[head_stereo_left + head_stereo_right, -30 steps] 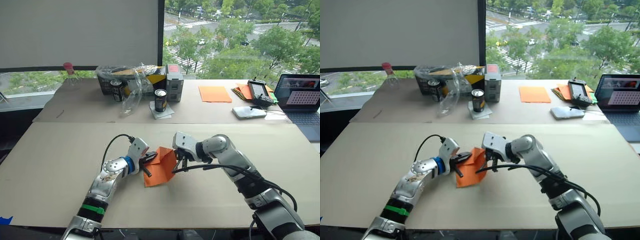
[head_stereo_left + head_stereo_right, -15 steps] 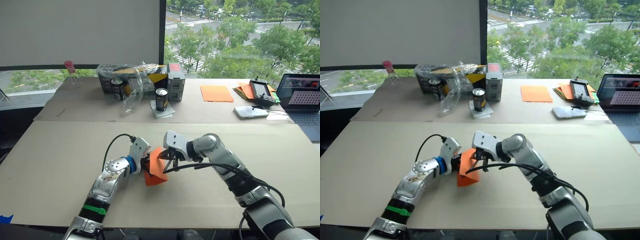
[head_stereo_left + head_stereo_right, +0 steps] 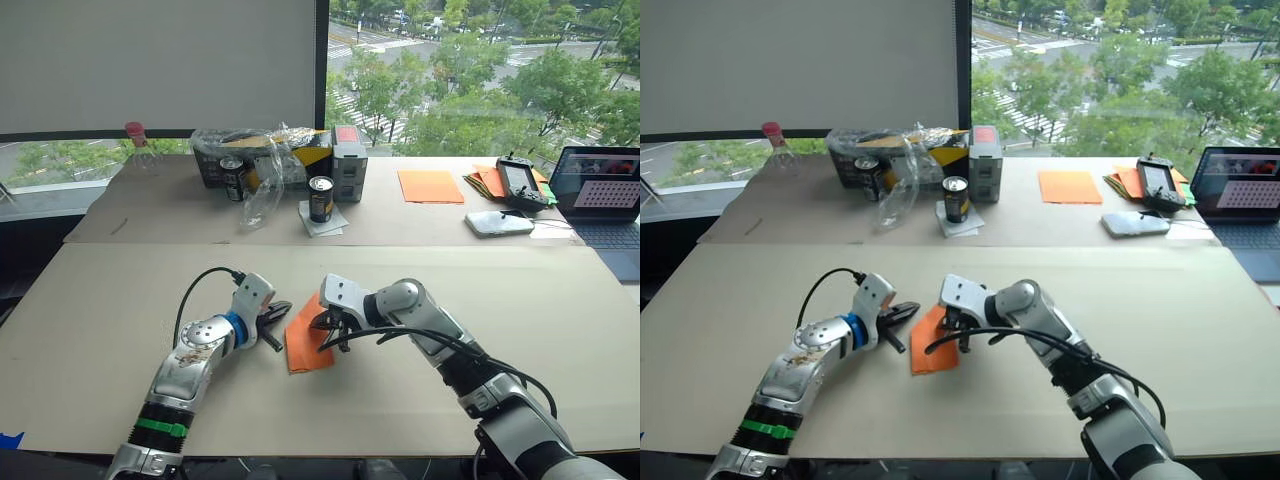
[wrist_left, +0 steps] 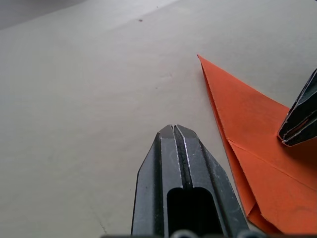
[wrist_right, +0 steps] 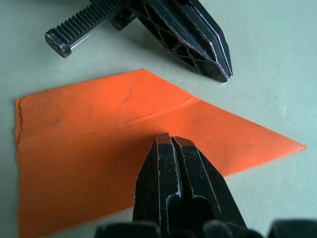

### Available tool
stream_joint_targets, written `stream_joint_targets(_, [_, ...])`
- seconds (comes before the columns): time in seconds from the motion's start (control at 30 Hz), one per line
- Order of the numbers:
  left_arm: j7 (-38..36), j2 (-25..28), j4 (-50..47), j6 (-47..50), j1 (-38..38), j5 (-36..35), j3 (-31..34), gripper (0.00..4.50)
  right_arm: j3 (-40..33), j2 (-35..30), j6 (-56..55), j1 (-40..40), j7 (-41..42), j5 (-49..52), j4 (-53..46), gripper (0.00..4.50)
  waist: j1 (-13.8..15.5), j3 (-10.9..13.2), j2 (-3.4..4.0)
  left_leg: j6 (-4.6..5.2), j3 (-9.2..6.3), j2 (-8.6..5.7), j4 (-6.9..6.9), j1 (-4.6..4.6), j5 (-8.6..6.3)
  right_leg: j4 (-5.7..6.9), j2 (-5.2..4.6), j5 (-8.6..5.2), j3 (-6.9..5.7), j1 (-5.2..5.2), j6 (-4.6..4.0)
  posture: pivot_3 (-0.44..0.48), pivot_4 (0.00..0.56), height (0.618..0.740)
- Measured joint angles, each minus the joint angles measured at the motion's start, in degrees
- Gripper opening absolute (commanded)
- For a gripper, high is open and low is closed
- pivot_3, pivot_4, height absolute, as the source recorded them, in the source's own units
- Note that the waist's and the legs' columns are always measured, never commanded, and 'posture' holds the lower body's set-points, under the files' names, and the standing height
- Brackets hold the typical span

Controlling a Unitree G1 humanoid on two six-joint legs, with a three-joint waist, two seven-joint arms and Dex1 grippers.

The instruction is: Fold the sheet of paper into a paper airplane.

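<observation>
The sheet of paper (image 3: 308,343) lies flat on the big tan table (image 3: 520,330), a bit below the middle of the left eye view. It is bright orange and is folded over, with one pointed end and crease lines across it.

The right gripper (image 3: 326,322) comes in from the right side of the frame. Its two black fingers are pressed together with no gap, and the tips push down on top of the orange paper. In the right wrist view the closed tips (image 5: 169,144) sit just below a crease.

The left gripper (image 3: 279,315) is just left of the paper, with its tip near the paper's edge but not on it. Its fingers are together too, with nothing between them.

At the top of the frame, far from the paper, stand two dark cans (image 3: 320,199), a crinkly plastic bag (image 3: 262,170), a smooth orange sheet (image 3: 430,186), and a laptop (image 3: 603,192) at the right edge.
</observation>
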Motion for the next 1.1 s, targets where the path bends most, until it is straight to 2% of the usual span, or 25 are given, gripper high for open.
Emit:
stream_joint_targets(0.2, [0.8,-2.0,-2.0,1.9,-1.5,-3.4,2.5,0.02,0.0,0.0,-0.1,0.0,-0.4,0.0,0.2,0.00,0.1,0.0,0.00,-0.01,0.00,-0.01,0.01,0.00,0.01,0.02,-0.01,0.00,0.00,0.00,0.00,0.000,0.150,0.730])
stream_joint_targets(0.4, [-1.5,-2.3,-3.7,3.3,-0.5,-4.7,-1.0,0.02,-1.2,0.2,1.4,1.0,-3.1,0.2,-0.4,0.00,0.1,0.0,0.00,-0.02,0.00,-0.01,0.02,0.01,0.01,0.11,-0.01,0.00,0.00,0.00,-0.01,0.000,0.150,0.730])
stream_joint_targets(0.73, [-2.6,-0.1,-3.7,1.8,1.2,-2.1,-5.7,0.02,-4.3,0.1,2.7,2.5,-6.4,1.0,-0.3,0.00,0.3,0.0,0.00,-0.02,0.00,-0.02,0.20,0.02,0.01,0.27,-0.01,0.00,0.00,0.01,0.00,0.000,0.150,0.730])
stream_joint_targets(0.87, [-2.6,-0.2,-3.1,0.8,1.2,-2.0,-6.2,0.02,-5.8,3.0,-0.1,1.3,-8.7,1.3,5.0,0.00,0.1,0.0,0.00,-0.02,0.00,-0.02,0.22,0.12,0.01,0.36,0.00,0.00,0.01,0.05,-0.01,0.000,0.150,0.730])
stream_joint_targets(1.1, [-2.9,-0.3,-2.6,0.6,0.7,-1.8,-6.8,0.02,-7.4,7.4,-9.6,-6.1,-16.0,0.3,22.7,0.00,-0.1,0.0,0.01,-0.01,0.02,-0.01,0.21,0.30,0.02,0.44,0.02,-0.01,0.04,0.17,-0.02,0.000,0.150,0.730])
